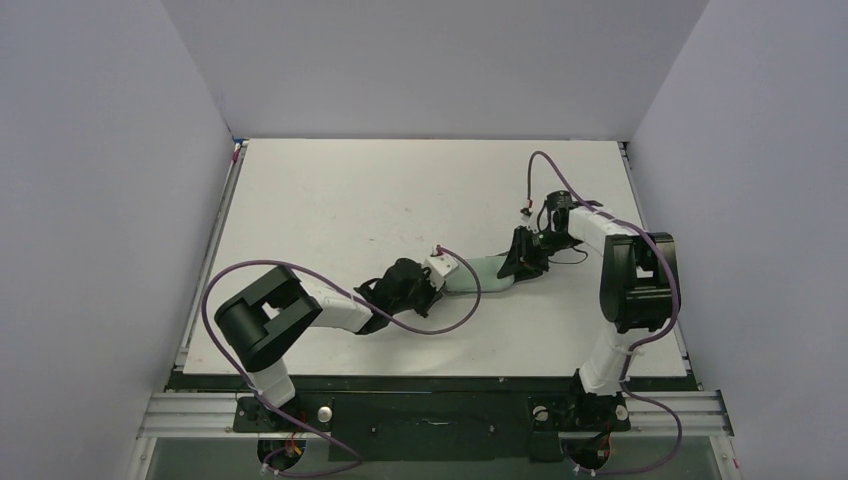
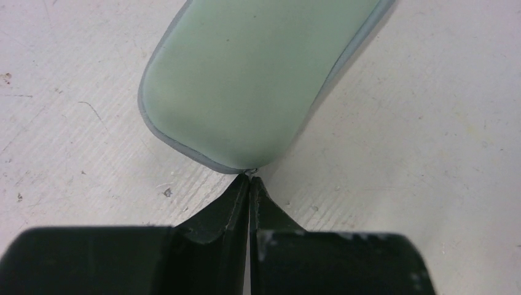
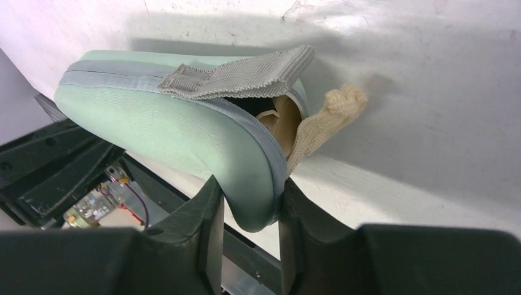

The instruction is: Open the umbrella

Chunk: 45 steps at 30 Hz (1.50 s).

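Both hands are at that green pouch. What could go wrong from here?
The right hand pinches only a corner of the mint-green pouch; it might slip off under a pull. The left hand is shut at the pouch's other end, on something tiny at most; it may come away empty. The tan cord hanging from the opening could snag.

From my console the top view is bright and evenly lit from above, with soft shadows under the arms on the white bench (image 1: 330, 200). In the right wrist view the umbrella (image 3: 172, 141) throws a heavy shadow toward 12 o'clock, and the right end effector (image 3: 249, 206) at 6 o'clock is dark and soft-focused.
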Available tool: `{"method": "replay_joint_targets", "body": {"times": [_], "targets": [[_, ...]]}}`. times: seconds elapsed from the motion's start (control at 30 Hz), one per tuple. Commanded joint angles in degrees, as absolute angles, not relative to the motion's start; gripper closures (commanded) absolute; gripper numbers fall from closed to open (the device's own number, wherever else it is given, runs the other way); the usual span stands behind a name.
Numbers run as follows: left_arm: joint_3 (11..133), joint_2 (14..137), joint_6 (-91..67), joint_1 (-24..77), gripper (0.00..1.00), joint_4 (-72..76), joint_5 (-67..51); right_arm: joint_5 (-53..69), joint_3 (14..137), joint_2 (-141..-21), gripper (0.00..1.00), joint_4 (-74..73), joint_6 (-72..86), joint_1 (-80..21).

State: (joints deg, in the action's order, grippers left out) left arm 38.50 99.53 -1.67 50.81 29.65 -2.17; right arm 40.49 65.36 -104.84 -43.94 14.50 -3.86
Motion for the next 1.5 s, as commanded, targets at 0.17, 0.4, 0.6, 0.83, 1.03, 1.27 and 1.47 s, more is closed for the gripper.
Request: {"method": "replay_joint_targets", "body": {"times": [0.17, 0.4, 0.6, 0.83, 1.03, 1.27, 1.47], "targets": [[37.1, 94.7, 4.1, 45.4, 1.0, 30.4, -2.0, 23.1, 67.8, -110.9, 1.0, -45.5, 5.1, -4.0], [37.6, 95.8, 8.8, 41.8, 1.0, 33.4, -3.4, 24.6, 70.4, -112.3, 1.0, -50.7, -1.0, -4.1], [39.1, 97.4, 15.3, 41.1, 1.0, 36.1, -9.0, 26.1, 75.3, -116.1, 1.0, -57.6, -9.1, -6.4], [39.2, 98.3, 20.8, 41.2, 1.0, 38.0, -12.2, 26.0, 81.7, -120.7, 1.0, -64.1, -17.1, -8.1], [38.8, 97.5, 23.0, 41.8, 1.0, 37.6, -14.0, 26.2, 86.7, -122.8, 1.0, -70.0, -22.1, -10.1], [36.2, 95.6, 22.6, 44.9, 1.0, 35.2, -15.7, 27.3, 94.9, -123.1, 0.66, -69.7, -17.3, -8.8], [35.4, 95.3, 15.8, 46.6, 1.0, 33.4, -12.2, 32.0, 100.4, -121.1, 0.31, -68.1, -10.0, -5.4]]}}
